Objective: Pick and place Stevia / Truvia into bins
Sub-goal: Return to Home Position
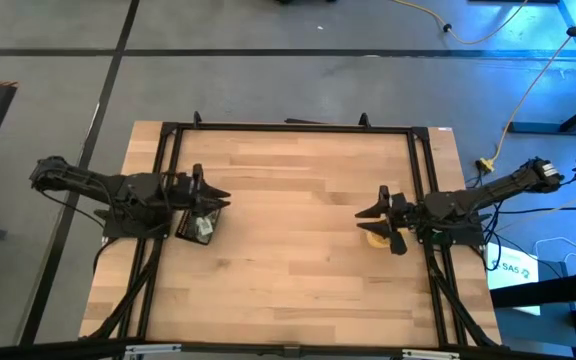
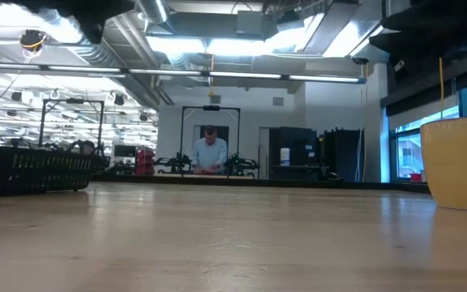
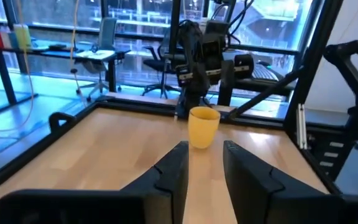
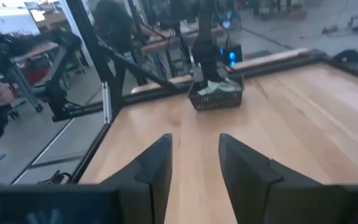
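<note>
A small black mesh basket (image 1: 200,227) stands on the wooden table near its left edge, with pale green and white sachets (image 1: 204,226) lying inside. The right wrist view shows the basket (image 4: 216,96) and the sachets (image 4: 216,87) too. My left gripper (image 1: 218,196) hovers open just above and beside the basket. A yellow cup (image 1: 376,237) stands upright toward the table's right. My right gripper (image 1: 370,214) hangs open above the cup, and its fingers (image 4: 160,162) hold nothing. In the left wrist view my left gripper (image 3: 205,149) is empty and points at the cup (image 3: 204,127).
Black frame rails (image 1: 168,160) run along the table's left, far and right sides. Bare wood (image 1: 298,200) lies between basket and cup. In the low view the basket (image 2: 35,170) is at left, the cup (image 2: 460,162) at right, and a person (image 2: 211,152) stands far behind.
</note>
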Robot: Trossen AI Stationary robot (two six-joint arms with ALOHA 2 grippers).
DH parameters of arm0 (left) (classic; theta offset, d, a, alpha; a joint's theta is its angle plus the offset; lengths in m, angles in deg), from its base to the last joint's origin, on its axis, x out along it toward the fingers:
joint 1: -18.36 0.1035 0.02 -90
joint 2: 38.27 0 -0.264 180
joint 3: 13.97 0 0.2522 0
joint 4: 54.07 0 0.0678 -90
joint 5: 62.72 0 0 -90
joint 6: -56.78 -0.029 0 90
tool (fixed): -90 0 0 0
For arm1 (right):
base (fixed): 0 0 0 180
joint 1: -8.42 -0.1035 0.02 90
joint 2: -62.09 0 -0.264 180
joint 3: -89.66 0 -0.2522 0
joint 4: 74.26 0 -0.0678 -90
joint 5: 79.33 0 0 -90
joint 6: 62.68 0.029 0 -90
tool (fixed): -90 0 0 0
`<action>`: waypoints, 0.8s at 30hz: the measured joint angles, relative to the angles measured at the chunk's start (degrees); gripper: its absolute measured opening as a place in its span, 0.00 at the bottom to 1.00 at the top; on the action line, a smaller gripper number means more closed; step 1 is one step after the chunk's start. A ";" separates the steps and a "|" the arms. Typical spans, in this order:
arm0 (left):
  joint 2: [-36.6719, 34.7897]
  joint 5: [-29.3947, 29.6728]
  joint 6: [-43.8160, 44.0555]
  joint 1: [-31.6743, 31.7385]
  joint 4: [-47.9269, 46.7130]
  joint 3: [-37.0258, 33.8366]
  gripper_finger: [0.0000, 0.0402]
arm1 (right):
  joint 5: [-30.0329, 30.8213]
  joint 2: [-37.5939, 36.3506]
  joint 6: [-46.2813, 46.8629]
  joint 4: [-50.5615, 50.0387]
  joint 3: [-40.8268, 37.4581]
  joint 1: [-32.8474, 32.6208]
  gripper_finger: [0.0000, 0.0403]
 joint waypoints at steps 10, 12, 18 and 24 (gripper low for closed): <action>-15.72 0.08 -3.50 3.11 -0.46 -8.90 0.24 | 0.02 -9.58 -3.40 -1.13 -4.75 0.01 0.33; -18.44 0.07 -3.83 4.53 -0.39 -10.13 0.24 | 0.06 -11.92 -3.31 -1.50 -5.83 0.12 0.33; -24.26 -2.91 -5.10 9.55 -1.24 -13.15 0.23 | 0.63 -19.66 -3.64 -1.62 -10.01 2.09 0.33; -27.19 -4.56 -3.97 14.20 -1.92 -16.12 0.24 | 0.60 -25.42 -3.05 -3.42 -13.37 4.60 0.33</action>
